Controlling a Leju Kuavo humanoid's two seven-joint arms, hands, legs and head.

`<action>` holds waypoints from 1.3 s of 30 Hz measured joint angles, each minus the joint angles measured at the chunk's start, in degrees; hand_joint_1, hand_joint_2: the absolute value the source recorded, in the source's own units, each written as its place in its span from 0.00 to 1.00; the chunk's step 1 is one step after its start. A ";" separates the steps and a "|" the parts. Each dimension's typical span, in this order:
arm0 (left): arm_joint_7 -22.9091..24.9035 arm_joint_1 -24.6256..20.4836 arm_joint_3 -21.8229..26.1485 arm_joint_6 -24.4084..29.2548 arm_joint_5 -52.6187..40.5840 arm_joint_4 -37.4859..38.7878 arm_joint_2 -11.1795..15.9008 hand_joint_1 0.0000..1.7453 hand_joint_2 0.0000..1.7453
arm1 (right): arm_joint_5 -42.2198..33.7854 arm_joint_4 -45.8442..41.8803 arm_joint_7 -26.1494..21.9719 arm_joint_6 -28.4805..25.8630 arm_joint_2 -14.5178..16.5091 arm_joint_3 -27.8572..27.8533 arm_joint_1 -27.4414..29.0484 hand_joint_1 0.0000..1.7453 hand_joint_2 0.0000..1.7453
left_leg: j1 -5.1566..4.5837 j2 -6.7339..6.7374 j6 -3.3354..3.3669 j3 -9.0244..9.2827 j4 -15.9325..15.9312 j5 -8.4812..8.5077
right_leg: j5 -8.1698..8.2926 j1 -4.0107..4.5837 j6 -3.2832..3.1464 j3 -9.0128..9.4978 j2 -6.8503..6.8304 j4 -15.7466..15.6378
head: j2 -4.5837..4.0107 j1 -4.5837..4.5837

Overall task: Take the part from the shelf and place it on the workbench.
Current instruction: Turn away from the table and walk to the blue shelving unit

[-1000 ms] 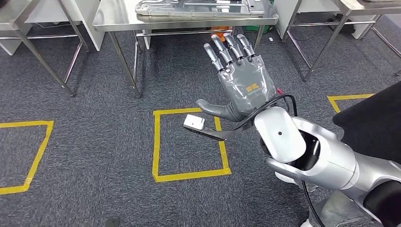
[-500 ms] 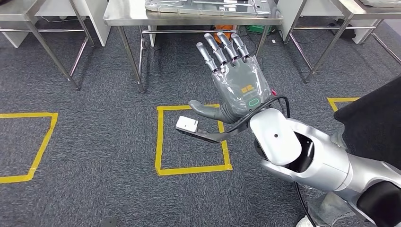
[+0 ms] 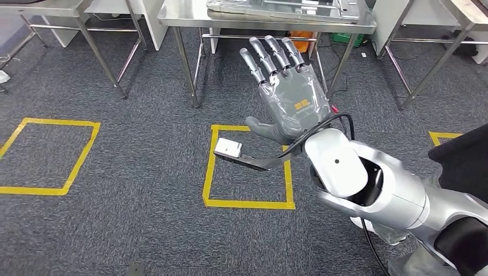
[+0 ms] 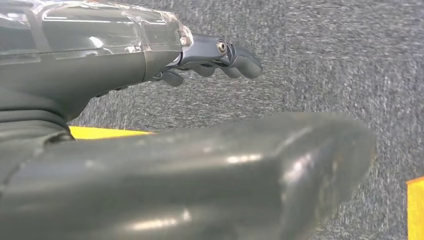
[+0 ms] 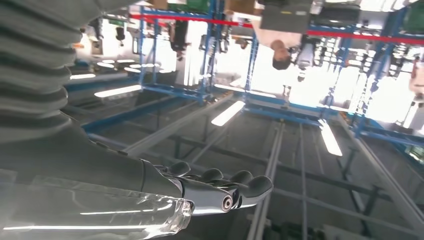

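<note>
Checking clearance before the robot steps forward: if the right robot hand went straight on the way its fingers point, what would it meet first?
Hard to say: the raised, open right robot hand is in front of the steel table, but depth along the line of its fingers is unclear, so it might meet the table or only open air.

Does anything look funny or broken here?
Nothing looks broken or spilled. One odd thing: the right hand is held up flat with its fingers spread, holding nothing, in front of the steel table. The yellow tape square on the carpet looks neat.
</note>
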 joint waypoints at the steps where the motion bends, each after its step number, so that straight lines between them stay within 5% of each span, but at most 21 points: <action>1: 0.01 -0.04 0.00 0.04 -0.02 0.00 0.00 0.00 0.00 | 0.07 -0.18 0.00 0.00 -0.09 -0.08 -0.05 0.00 1.00 | -0.24 1.66 0.39 2.09 -3.85 1.26 | -0.13 0.16 0.20 -0.05 -0.43 0.22 | 0.00 0.00; 3: 0.02 -0.13 0.00 0.10 -0.05 0.01 0.00 0.00 0.00 | 0.20 -0.44 0.00 0.01 -0.29 -0.28 -0.14 0.00 1.00 | -0.68 3.69 1.29 3.80 -7.49 1.89 | -0.30 0.44 0.58 -0.17 -1.28 0.52 | 0.00 0.07; 5: 0.03 -0.13 0.00 0.17 -0.07 0.02 0.04 0.00 0.00 | 0.27 -0.60 0.00 0.14 -0.44 -0.58 -0.19 0.00 1.00 | -0.84 2.63 2.18 3.56 -7.82 2.05 | -0.41 0.45 0.99 -0.28 -2.29 0.62 | 0.00 0.14; 7: 0.03 -0.16 0.00 0.26 -0.07 0.02 0.09 0.00 0.00 | 0.32 -0.92 0.00 0.39 -0.61 -0.85 -0.25 0.00 1.00 | -0.71 0.97 2.91 3.32 -7.93 2.51 | -1.94 0.14 1.66 -0.92 -0.64 2.32 | 0.00 0.26; 9: -0.04 -0.28 0.00 0.31 -0.02 0.01 0.02 0.00 0.00 | 0.38 -1.37 0.00 0.64 -1.06 -0.95 -0.31 0.00 1.00 | -0.60 -0.70 3.51 3.08 -7.97 2.92 | -5.82 -0.11 2.20 -3.46 2.65 8.62 | 0.00 0.52; 11: -0.23 -0.29 0.00 0.31 0.17 0.01 -0.04 0.00 0.00 | 0.45 -1.72 0.00 0.86 -1.56 -0.91 -0.11 0.00 1.00 | -0.66 -2.56 3.83 2.83 -7.94 3.23 | -9.31 -0.13 2.28 -7.00 3.93 16.73 | 0.00 0.75; 12: -0.37 -0.24 0.00 0.32 0.33 0.01 0.00 0.00 0.00 | 0.50 -1.90 0.00 0.93 -1.73 -0.88 0.03 0.00 1.00 | -0.70 -3.53 3.88 2.74 -7.93 3.36 | -9.66 -0.11 2.20 -7.94 4.08 18.77 | 0.00 0.83; 14: -0.67 -0.18 0.00 0.33 0.67 0.02 0.12 0.00 0.00 | 0.75 -2.41 0.00 0.95 -2.10 -0.89 0.18 0.00 1.00 | -0.74 -5.43 3.80 2.72 -7.87 3.56 | -6.81 -0.11 1.77 -6.57 4.52 15.73 | 0.00 0.89; 17: -1.07 -0.25 0.00 0.33 1.04 0.01 0.16 0.00 0.00 | 1.07 -3.32 0.00 0.75 -2.90 -0.98 0.17 0.00 1.00 | -0.81 -7.84 3.41 2.55 -7.72 3.82 | -1.10 -0.12 0.79 -1.22 7.14 3.79 | 0.00 0.92; 20: -1.50 -0.21 0.00 0.33 1.33 0.02 0.21 0.00 0.00 | 1.10 -3.93 0.00 0.30 -3.45 -1.08 0.27 0.00 1.00 | -0.64 -9.28 2.50 1.61 -7.69 4.34 | -0.75 -0.09 0.29 -0.18 7.28 0.78 | 0.00 0.92; 22: -1.78 -0.18 0.00 0.33 1.58 0.04 0.32 0.00 0.00 | 1.02 -4.23 -0.01 -0.17 -3.56 -1.27 0.43 0.00 1.00 | -0.74 -6.65 2.06 0.76 -6.59 3.45 | -0.29 -0.16 -0.03 -0.11 6.24 0.15 | 0.00 0.73; 24: -1.96 -0.37 0.00 0.33 1.85 0.06 0.41 0.00 0.00 | 0.95 -4.51 -0.03 -0.56 -3.73 -1.42 0.78 0.00 1.00 | -0.55 -2.69 1.60 -1.69 -1.45 0.02 | 0.09 -0.18 -0.26 -0.04 5.09 -0.32 | 0.00 0.33; 26: -2.03 -0.48 0.00 0.33 2.04 0.07 0.42 0.00 0.00 | 0.91 -4.64 -0.05 -0.82 -4.05 -1.44 1.44 0.00 1.00 | 0.01 -1.92 0.91 -5.22 6.27 -3.73 | 0.12 -0.15 -0.32 -0.17 3.87 -0.31 | 0.00 0.08; 28: -2.04 -0.38 0.00 0.35 2.17 0.09 0.43 0.00 0.00 | 0.90 -4.74 -0.07 -1.21 -4.27 -1.45 2.35 0.00 1.00 | 0.44 -2.16 0.31 -6.42 9.45 -4.24 | 0.07 -0.21 -0.20 -0.28 2.59 -0.18 | 0.00 0.02; 31: -2.04 -0.33 0.00 0.35 2.32 0.13 0.51 0.00 0.00 | 0.99 -5.21 -0.07 -1.98 -4.72 -1.87 3.44 0.00 1.00 | 0.54 0.04 -0.28 -0.61 -0.03 0.18 | -0.42 -0.40 0.58 -0.33 0.79 0.49 | 0.00 -0.03; 34: -2.06 -0.23 0.00 0.36 2.45 0.14 0.57 0.00 0.00 | 1.30 -5.81 -0.07 -2.68 -5.32 -2.76 4.23 0.00 1.00 | 0.04 2.01 0.79 2.56 -6.01 1.21 | -1.00 -0.23 1.56 -0.46 -0.60 1.33 | 0.00 0.00; 37: -2.26 0.30 0.00 0.38 2.67 0.23 0.74 0.00 0.00 | 1.96 -6.43 -0.03 -3.45 -5.71 -3.57 5.92 0.00 1.00 | -0.07 0.18 2.25 2.32 -6.12 1.56 | -1.71 -0.51 2.22 -0.45 -1.08 1.84 | 0.00 0.26; 39: -2.52 0.51 0.00 0.42 2.71 0.32 0.79 0.00 0.00 | 2.55 -6.92 0.00 -4.13 -6.07 -4.45 7.46 0.00 1.00 | -0.02 -1.05 2.82 2.27 -6.23 1.87 | -4.69 -0.76 2.64 -2.14 1.13 6.10 | 0.00 0.51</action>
